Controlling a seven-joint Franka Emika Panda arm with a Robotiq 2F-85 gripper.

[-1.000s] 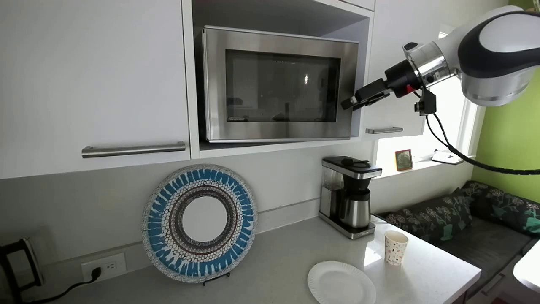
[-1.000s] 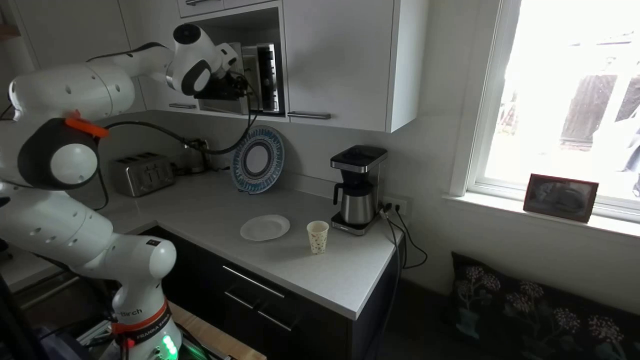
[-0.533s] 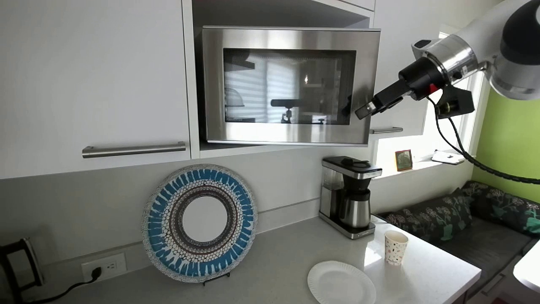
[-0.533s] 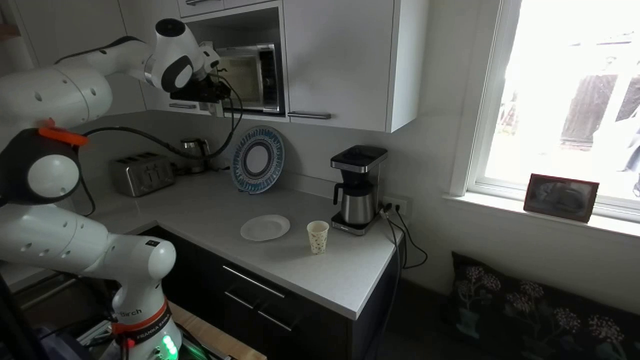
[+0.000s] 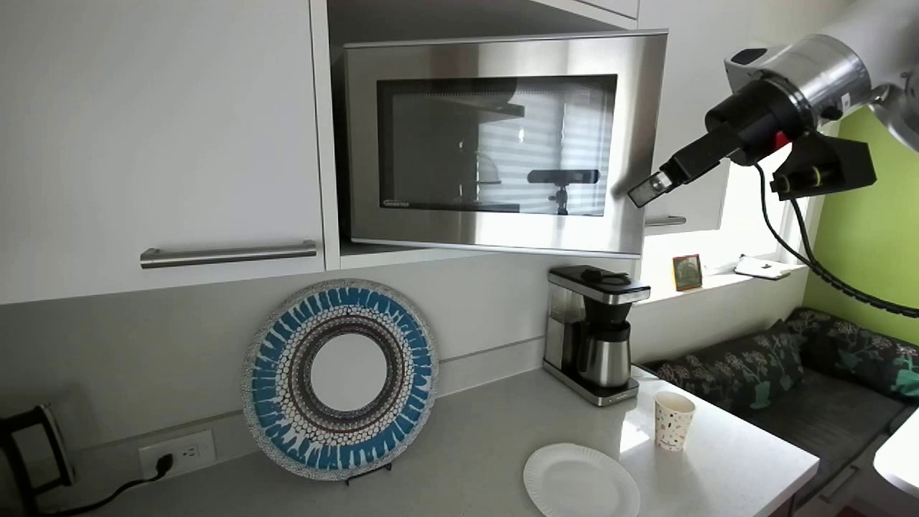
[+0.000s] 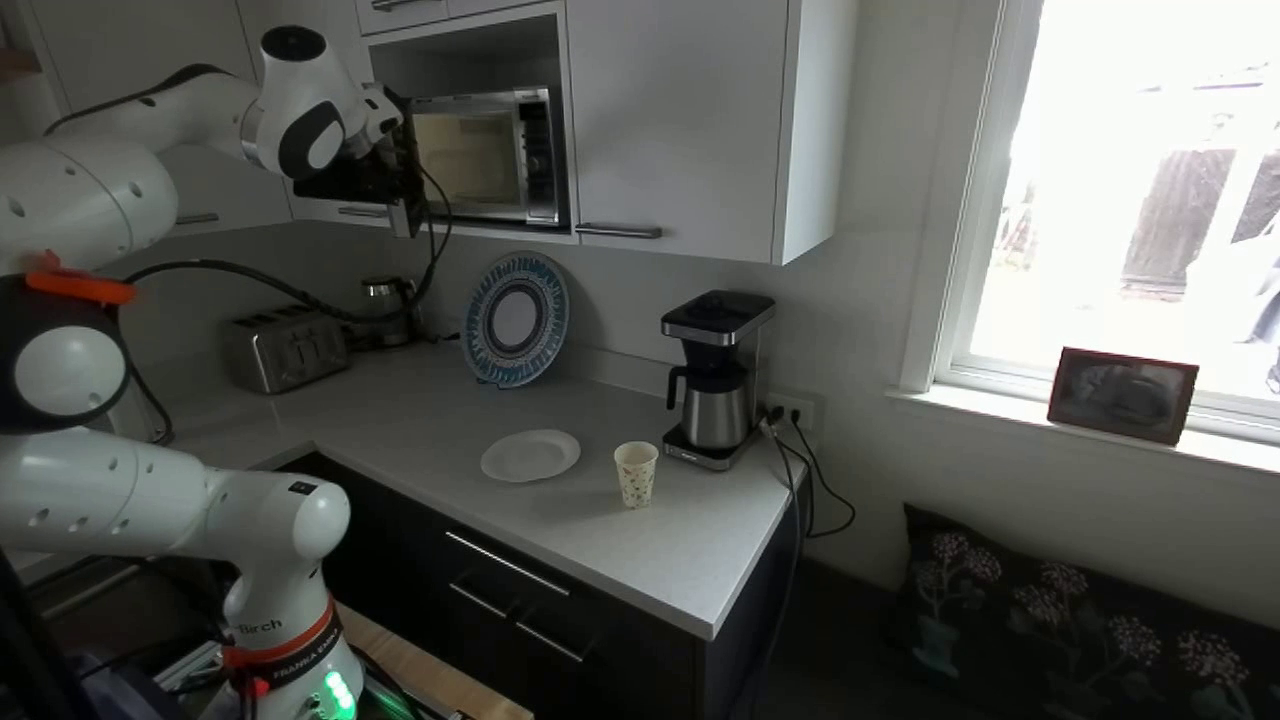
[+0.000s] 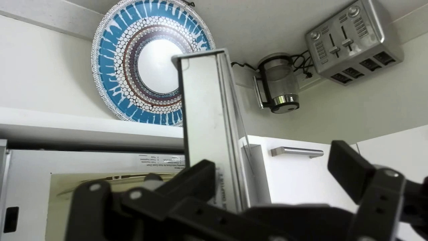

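Note:
The microwave door [image 5: 445, 228], a steel-framed panel with a dark window, stands swung out from the cabinet niche. In an exterior view, the microwave [image 6: 465, 155] shows its pale yellow cavity behind the arm. My gripper [image 7: 272, 164] is open, its fingers spread wide, at the door's free edge. In the wrist view the left finger [image 7: 205, 175] overlaps the inner face of the door [image 7: 204, 100]; the right finger [image 7: 349, 170] stands well apart from it. Nothing is gripped between them. Whether the left finger touches the door is hard to tell.
On the counter stand a patterned round plate [image 5: 337, 449], a coffee maker [image 5: 603, 359], a paper cup [image 5: 673, 424] and a white plate [image 5: 581, 481]. A toaster [image 7: 354, 40] and kettle [image 7: 284, 83] sit farther along. Upper cabinets [image 6: 680, 130] flank the niche.
The microwave door has swung farther outward from the niche. My gripper has travelled with its free edge, away from the cabinets, staying open. Counter items have not moved.

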